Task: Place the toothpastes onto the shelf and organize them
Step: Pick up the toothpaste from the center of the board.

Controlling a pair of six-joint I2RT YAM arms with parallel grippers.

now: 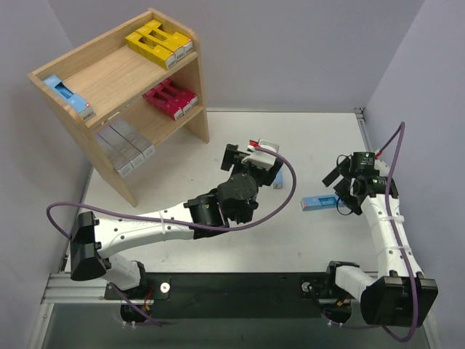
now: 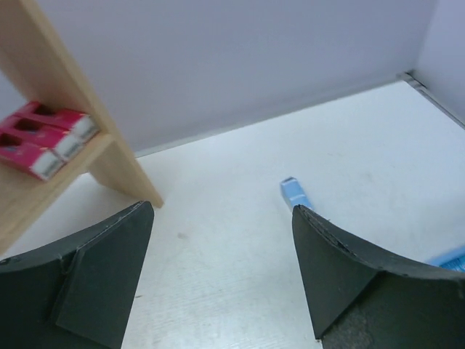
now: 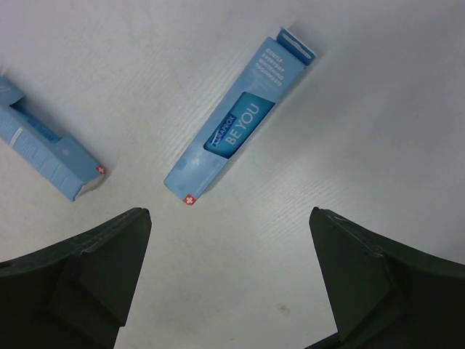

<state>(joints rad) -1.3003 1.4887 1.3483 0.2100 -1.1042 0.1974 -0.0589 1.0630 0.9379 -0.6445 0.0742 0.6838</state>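
Black base rail (image 1: 240,287), white tabletop (image 1: 305,138), left pincer (image 2: 221,218) and right pincer (image 3: 229,218) spread (both empty), lilac walls (image 1: 290,43) behind shelf (image 1: 116,73).

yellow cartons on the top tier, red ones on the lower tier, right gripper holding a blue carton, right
No: the right wrist view shows the right gripper open and empty, the blue carton lying on the table. The rest holds.
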